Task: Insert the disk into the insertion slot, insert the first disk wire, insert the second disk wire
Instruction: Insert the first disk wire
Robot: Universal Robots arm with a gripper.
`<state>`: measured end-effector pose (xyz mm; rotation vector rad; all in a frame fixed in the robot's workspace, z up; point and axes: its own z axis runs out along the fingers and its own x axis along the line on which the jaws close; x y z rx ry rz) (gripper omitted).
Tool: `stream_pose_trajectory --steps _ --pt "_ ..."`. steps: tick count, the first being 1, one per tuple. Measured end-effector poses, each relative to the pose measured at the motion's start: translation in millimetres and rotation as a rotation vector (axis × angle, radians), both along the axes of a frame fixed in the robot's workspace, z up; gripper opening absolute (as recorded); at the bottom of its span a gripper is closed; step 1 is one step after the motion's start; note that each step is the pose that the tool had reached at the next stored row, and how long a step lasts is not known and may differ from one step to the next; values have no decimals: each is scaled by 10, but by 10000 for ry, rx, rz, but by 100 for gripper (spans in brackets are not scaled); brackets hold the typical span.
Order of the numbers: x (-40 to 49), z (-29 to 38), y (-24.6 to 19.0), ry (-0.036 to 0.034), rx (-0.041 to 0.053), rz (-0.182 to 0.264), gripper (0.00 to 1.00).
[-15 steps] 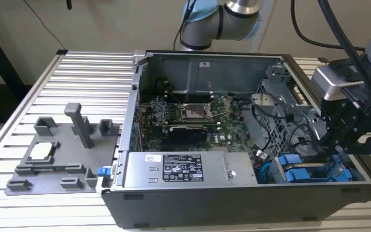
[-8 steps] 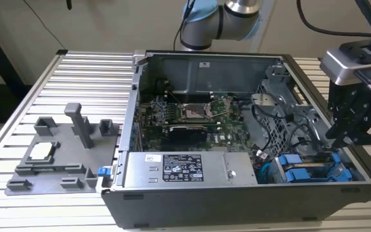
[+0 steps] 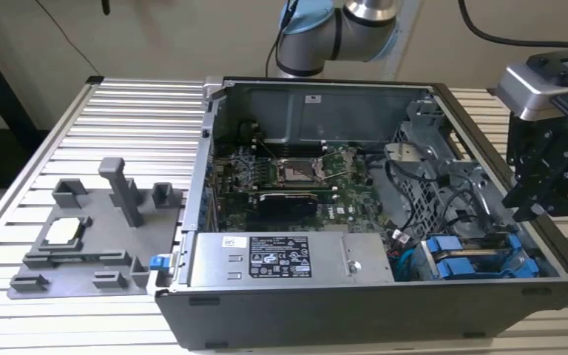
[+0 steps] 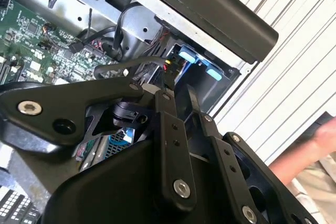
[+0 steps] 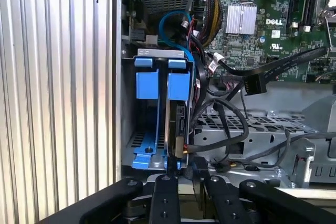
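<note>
The disk [image 5: 177, 124] stands edge-on in its blue carrier [image 5: 178, 85], seated in the insertion slot of the grey drive cage [image 5: 125, 129], at the case's front corner on the exterior view's right [image 3: 467, 266]. A black wire [image 5: 231, 142] loops down to a connector [image 5: 184, 149] at the disk's end; whether it is plugged in I cannot tell. Another black connector [image 5: 254, 85] hangs free on a flat wire off to the side of the cage, by the motherboard's edge. My gripper [image 5: 182, 163] hovers right over the disk's end, above the case rim [image 3: 526, 211], pointing at the blue tabs [image 4: 189, 56].
A second blue carrier [image 5: 144, 82] sits beside the disk. A blue cable [image 5: 168, 19] arcs toward the power-supply box [image 3: 284, 259]. The motherboard [image 3: 294, 174] fills the case middle. A grey fixture plate [image 3: 86, 237] lies on the table. A person's hand [image 4: 310, 156] is beside the case.
</note>
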<state>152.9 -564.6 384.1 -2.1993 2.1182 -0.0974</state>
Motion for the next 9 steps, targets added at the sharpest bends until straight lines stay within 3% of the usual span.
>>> stream_pose_trajectory --steps 4,9 --pt "0 3 23 0 -6 0 27" --pt "0 2 153 0 -34 0 27"
